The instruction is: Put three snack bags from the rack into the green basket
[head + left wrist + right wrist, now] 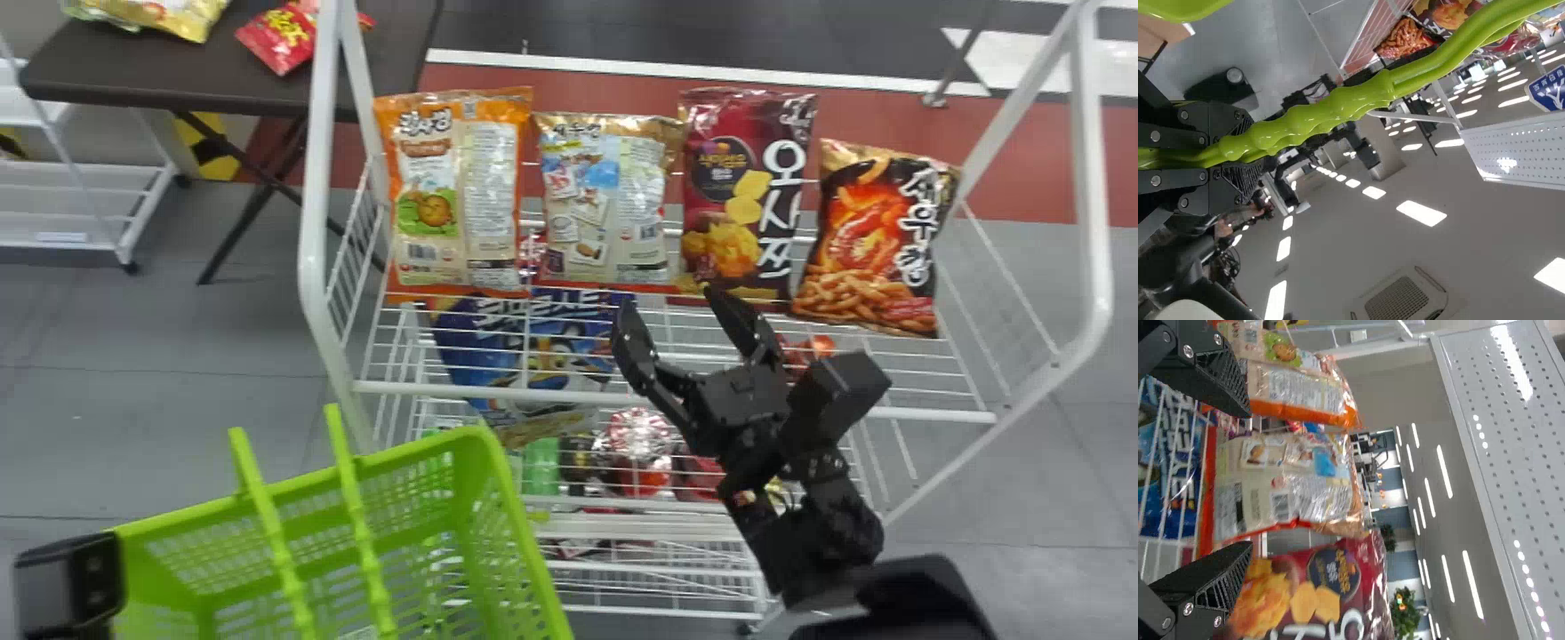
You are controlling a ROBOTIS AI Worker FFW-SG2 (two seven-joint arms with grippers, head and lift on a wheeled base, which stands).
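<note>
A beige snack bag (606, 200) stands upright in the top row of a white wire rack (313, 240), upper centre of the frame, as the job appears to reach a pick from the shelf. The right gripper (1248, 480) faces it, fingers spread wide and nothing between the pads; in the right wrist view the bag lies just beyond the opening. The next move likely calls for a straight advance, one finger to each side of the bag, then a gentle squeeze and a lift clear of the shelf before the carry to the basket. The neighbours sit close, and a finger could snag or tip one of them.

The bag shows small print and pictures on a pale front, with a gold top, an orange lower edge and glossy, crinkled film that may slip or crumple under pressure. To its left is an orange-edged bag (458, 196); to its right stand a dark red bag (742, 178) and a black-and-orange bag (876, 240), the last one leaning.

A blue bag (533, 347) lies below the row, at centre. At lower left, the green basket (400, 453) awaits the snacks, its handle (1325, 127) clamped in the left gripper (1248, 150). A dark table (160, 76) at upper left bears a red packet (280, 37).
</note>
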